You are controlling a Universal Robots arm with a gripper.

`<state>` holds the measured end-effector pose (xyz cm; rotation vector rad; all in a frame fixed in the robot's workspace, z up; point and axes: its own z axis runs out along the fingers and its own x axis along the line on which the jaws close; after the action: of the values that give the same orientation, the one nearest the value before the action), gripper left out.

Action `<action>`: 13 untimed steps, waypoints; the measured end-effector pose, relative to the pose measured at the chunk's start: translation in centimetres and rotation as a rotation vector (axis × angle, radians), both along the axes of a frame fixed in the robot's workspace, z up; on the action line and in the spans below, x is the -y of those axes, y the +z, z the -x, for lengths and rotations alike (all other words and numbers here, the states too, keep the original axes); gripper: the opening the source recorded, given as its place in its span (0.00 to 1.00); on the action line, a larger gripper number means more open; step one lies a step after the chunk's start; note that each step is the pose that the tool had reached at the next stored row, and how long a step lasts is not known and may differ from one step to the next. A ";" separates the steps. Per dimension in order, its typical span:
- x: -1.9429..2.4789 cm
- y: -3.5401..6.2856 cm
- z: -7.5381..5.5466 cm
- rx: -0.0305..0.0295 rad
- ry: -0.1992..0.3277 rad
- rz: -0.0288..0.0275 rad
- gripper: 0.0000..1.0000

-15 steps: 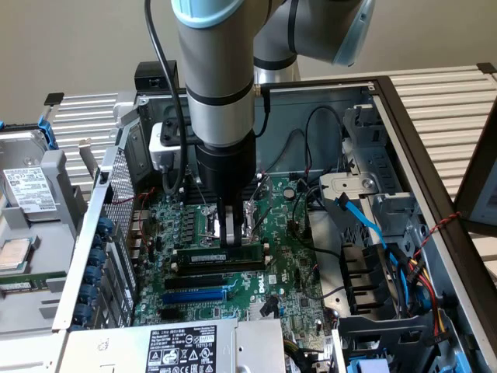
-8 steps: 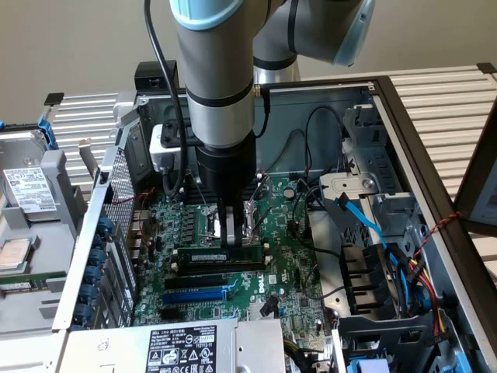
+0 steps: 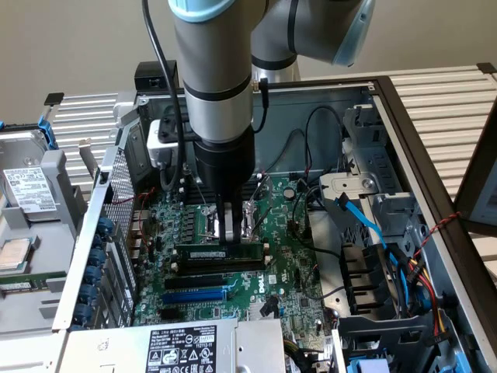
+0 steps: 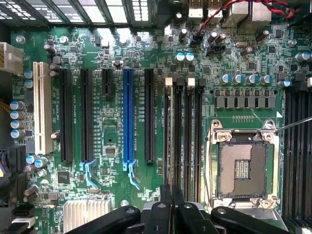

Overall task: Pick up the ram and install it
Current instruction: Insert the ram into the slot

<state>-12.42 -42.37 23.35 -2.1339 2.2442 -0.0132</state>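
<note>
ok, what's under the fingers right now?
The ram, green with a white sticker, standing on edge in a black slot. The shut fingers come down onto its top edge and cover its middle. Its contacts, down in the slot, are hidden.

An open computer case (image 3: 404,116) holds a green motherboard (image 3: 291,260). On the board a long blue expansion slot (image 4: 127,117) runs between black ones, with a white slot (image 4: 42,107) further out and a square metal processor socket (image 4: 242,168) on the other side. A blue cable (image 3: 365,221) curves through the case. A hard drive (image 3: 29,190) lies at the exterior view's left.
</note>
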 end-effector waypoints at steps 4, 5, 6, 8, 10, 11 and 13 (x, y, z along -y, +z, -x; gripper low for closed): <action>0.00 0.00 0.1 0.0076 0.000 0.0052 0.12; 0.00 0.00 0.1 0.0104 0.000 0.0063 0.12; -0.01 -0.01 0.1 0.0135 0.000 0.0068 0.12; -0.05 0.00 0.2 0.0231 0.000 0.0072 0.12; -0.10 0.00 0.3 0.0336 0.000 0.0072 0.12; -0.11 0.00 0.4 0.0373 0.000 0.0071 0.12; -0.13 -0.01 0.7 0.0414 0.000 0.0071 0.12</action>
<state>-13.08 -42.23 23.34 -2.1166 2.2252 -0.0648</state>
